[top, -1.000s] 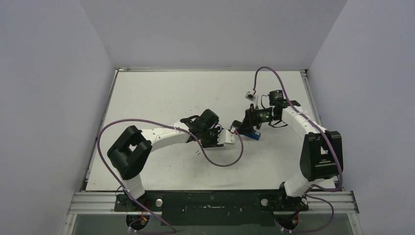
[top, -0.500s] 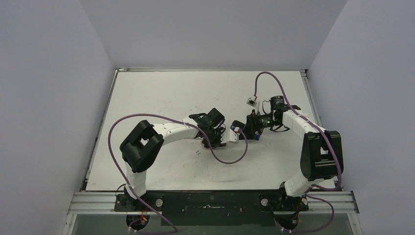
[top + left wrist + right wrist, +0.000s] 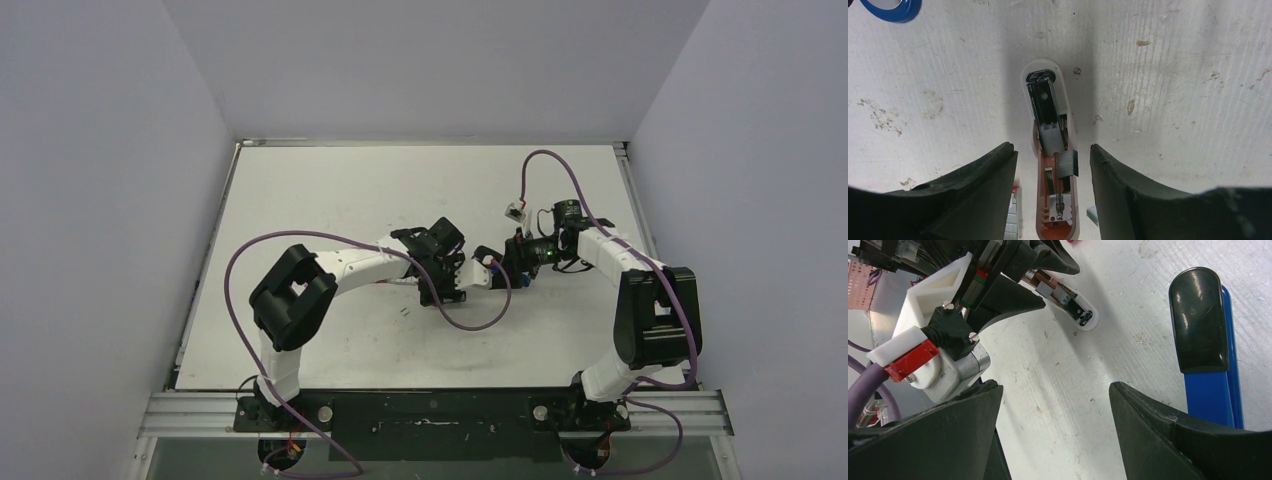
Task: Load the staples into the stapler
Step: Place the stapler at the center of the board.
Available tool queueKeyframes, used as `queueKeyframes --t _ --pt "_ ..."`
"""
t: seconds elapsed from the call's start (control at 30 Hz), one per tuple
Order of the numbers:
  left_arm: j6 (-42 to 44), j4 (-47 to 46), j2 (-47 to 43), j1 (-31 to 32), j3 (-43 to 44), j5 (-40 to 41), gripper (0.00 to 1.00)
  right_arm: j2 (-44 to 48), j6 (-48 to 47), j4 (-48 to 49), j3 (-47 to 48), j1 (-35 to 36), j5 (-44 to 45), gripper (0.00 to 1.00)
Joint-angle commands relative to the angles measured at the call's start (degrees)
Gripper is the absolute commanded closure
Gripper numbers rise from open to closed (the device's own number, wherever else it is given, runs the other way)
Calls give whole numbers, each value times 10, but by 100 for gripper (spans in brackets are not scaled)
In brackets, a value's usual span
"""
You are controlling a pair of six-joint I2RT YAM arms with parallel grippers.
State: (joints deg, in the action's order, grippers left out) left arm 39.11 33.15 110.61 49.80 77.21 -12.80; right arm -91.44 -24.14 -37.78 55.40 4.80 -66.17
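Observation:
In the left wrist view a small open white-and-red stapler body [image 3: 1048, 115] lies on the table, showing a black channel and a spring. A short grey strip of staples [image 3: 1067, 165] rests askew on its right edge. My left gripper [image 3: 1051, 148] is open, with a finger on each side of this body and a gap to both. More staples [image 3: 1013, 220] lie under the left finger. The blue stapler [image 3: 1210, 390] with its black end lies just right of my right gripper [image 3: 1055, 386]. That gripper is open over bare table.
A blue rounded object [image 3: 890, 7] sits at the far left of the left wrist view. Both grippers [image 3: 455, 282] [image 3: 500, 265] meet near the table's middle, a purple cable [image 3: 470, 322] looping in front. Grey walls enclose the white table [image 3: 330, 190].
The left arm has shifted right, but its gripper has barely moved. Its jaws have spread wider. The right gripper has come down slightly, now hiding most of the blue stapler in the top view.

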Motion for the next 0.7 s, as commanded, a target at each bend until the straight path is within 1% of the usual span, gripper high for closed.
queueKeyframes --t 0.0,0.2,0.37,0.53,0.67 --pt "-8 8 -9 3 31 -1 46 2 -26 18 -4 -5 -7 20" --pt "-5 2 -47 -2 40 -23 40 2 -51 17 -10 -5 -3 20" --pt "-2 -7 -93 -27 30 -87 38 0 -76 15 -10 -3 1 21" --pt "0 -27 -145 -75 -19 -181 38 1 -84 29 -12 11 17 22" --pt "15 -64 -181 -98 -81 -214 38 4 -67 64 -22 46 49 24"
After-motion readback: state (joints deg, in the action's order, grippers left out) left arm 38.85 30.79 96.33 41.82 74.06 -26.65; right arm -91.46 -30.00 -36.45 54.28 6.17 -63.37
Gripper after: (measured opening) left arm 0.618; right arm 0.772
